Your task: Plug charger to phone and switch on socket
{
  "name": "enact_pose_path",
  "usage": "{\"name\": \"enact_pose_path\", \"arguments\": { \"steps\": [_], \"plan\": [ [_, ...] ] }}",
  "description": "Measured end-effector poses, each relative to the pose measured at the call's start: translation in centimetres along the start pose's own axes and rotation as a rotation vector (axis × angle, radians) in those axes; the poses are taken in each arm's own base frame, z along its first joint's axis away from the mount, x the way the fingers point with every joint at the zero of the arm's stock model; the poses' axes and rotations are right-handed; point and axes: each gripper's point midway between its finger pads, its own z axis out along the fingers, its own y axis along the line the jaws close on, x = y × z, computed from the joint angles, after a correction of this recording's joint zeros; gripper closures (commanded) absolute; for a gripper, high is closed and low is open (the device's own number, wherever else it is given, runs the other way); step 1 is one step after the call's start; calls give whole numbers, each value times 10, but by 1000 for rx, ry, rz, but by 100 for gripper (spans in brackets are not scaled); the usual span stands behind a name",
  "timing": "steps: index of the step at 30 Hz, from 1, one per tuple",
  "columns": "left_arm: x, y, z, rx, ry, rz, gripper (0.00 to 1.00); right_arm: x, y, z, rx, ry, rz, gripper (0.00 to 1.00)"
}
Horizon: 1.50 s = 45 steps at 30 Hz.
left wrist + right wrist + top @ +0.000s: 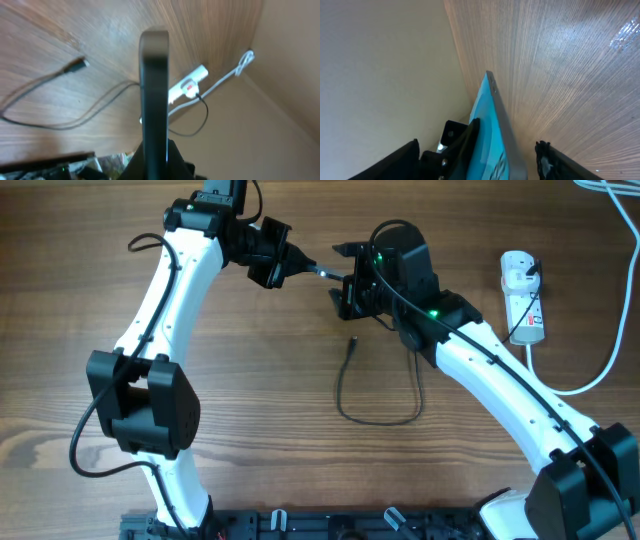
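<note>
My left gripper (288,266) is shut on the phone (320,270) and holds it edge-on above the table. In the left wrist view the phone (154,90) is a dark upright slab rising from the jaws (155,157). My right gripper (340,278) is open, its fingers spread either side of the phone's other end. In the right wrist view (477,145) the cyan screen (489,120) stands between those fingers, not touching them. The charger (380,416) lies looped on the table, its tip (353,340) free; it also shows in the left wrist view (80,64). The socket (522,298) lies at the far right.
A thick white cord (612,350) runs from the socket along the right edge of the table. The socket also shows in the left wrist view (191,81). The arms' bases stand at the front edge of the wooden table (260,430).
</note>
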Motion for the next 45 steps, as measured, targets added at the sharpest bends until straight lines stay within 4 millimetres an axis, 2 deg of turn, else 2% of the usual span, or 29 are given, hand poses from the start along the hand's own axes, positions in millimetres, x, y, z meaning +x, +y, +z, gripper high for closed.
{"name": "enact_pose_path", "arguments": {
  "steps": [4,7,9,11,12,15,18,19,20,21,22,23,27,31,33,35,36,38,41,45],
  "plan": [
    [-20,6,-1,-36,-118,26,96,-6,3,-1,-3,-6,-112,13],
    [-33,10,-4,-68,-193,91,96,-27,10,-5,-12,-42,-252,11],
    [-40,13,-5,-91,-232,147,96,-43,7,-8,20,-68,-365,10],
    [-48,15,-7,-118,-271,218,96,-62,-5,-13,94,-91,-471,6],
    [-50,16,-8,-129,-286,241,96,-69,-12,-15,132,-96,-513,1],
    [-58,22,-11,-170,-325,277,96,-86,-43,-25,285,-102,-625,0],
    [-69,31,-18,-233,-393,301,96,-95,-64,-33,401,-76,-819,0],
    [-72,34,-20,-252,-412,306,96,-96,-72,-37,442,-57,-882,2],
    [-76,38,-22,-278,-436,304,96,-98,-81,-41,487,-38,-924,13],
    [-80,41,-25,-299,-459,303,96,-100,-89,-44,524,-19,-961,35],
    [-83,44,-27,-316,-479,304,96,-100,-95,-47,555,3,-999,42],
    [-86,46,-30,-330,-498,303,96,-100,-102,-48,583,27,-1045,48],
    [-95,52,-38,-381,-559,299,96,-97,-124,-38,654,104,-1113,62],
    [-99,55,-42,-401,-589,297,96,-96,-161,-12,726,232,-1092,63],
    [-99,56,-42,-407,-591,296,96,-93,-172,-3,742,263,-1092,62],
    [-99,56,-42,-408,-591,296,96,-84,-183,7,749,292,-1107,62],
    [-99,56,-42,-408,-591,295,96,-73,-190,15,745,318,-1126,62],
    [-99,56,-43,-409,-591,295,96,-66,-198,21,753,332,-1131,62],
    [-99,56,-43,-410,-594,295,96,-68,-209,22,807,340,-1114,63],
    [-99,56,-43,-410,-594,295,96,-76,-205,27,846,300,-1117,63]
  ]
}}
